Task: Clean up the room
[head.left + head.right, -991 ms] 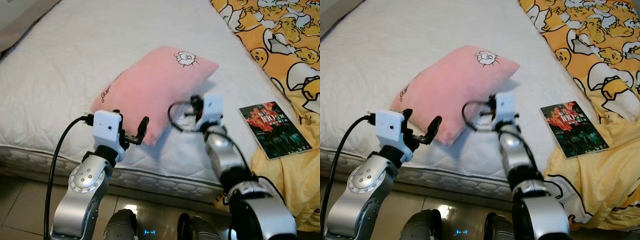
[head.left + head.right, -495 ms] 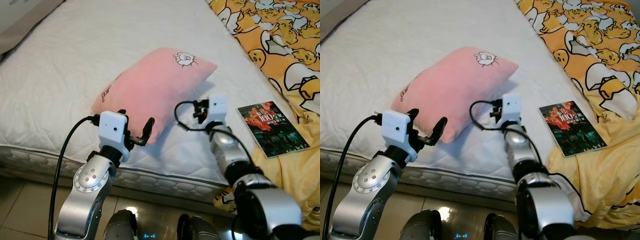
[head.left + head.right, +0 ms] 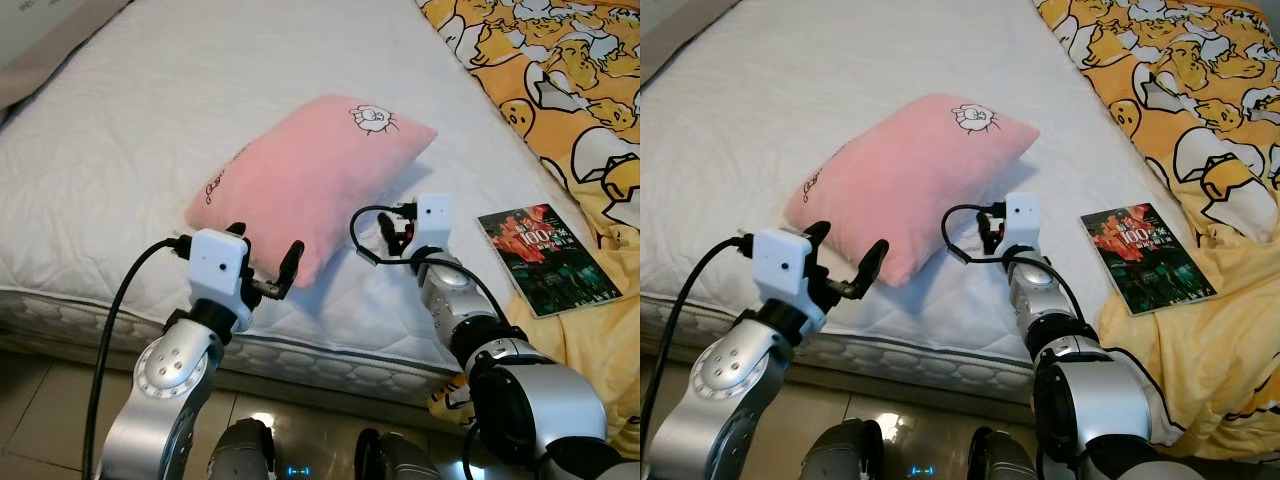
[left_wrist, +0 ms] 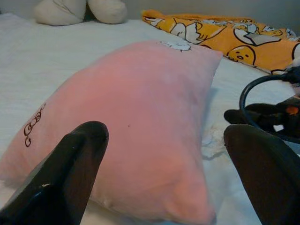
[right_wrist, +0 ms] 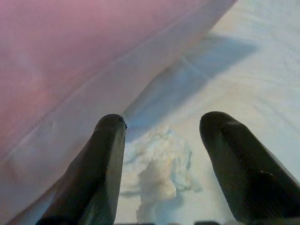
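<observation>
A pink pillow [image 3: 310, 180] with a small cartoon print lies aslant on the white mattress [image 3: 140, 110]. My left gripper [image 3: 265, 242] is open at the pillow's near corner, one finger on either side of it; its wrist view looks along the pillow [image 4: 140, 122] between the two black fingers [image 4: 79, 154]. My right gripper [image 3: 392, 232] is open, low over the mattress at the pillow's right edge. A crumpled white tissue [image 5: 157, 164] lies on the sheet between its fingers [image 5: 105, 154], beside the pillow's edge [image 5: 70, 56]. The tissue [image 4: 213, 140] also appears in the left wrist view.
A dark book [image 3: 548, 258] lies on the bed to the right of my right arm. An orange-yellow cartoon blanket [image 3: 560, 60] covers the bed's right side and hangs over the edge. White plush shapes [image 4: 79, 10] sit at the bed's far end. Tiled floor [image 3: 40, 400] runs below the mattress edge.
My right arm has sunk lower toward the mattress beside the pillow. The left gripper has shifted slightly but stays open at the pillow's near corner.
</observation>
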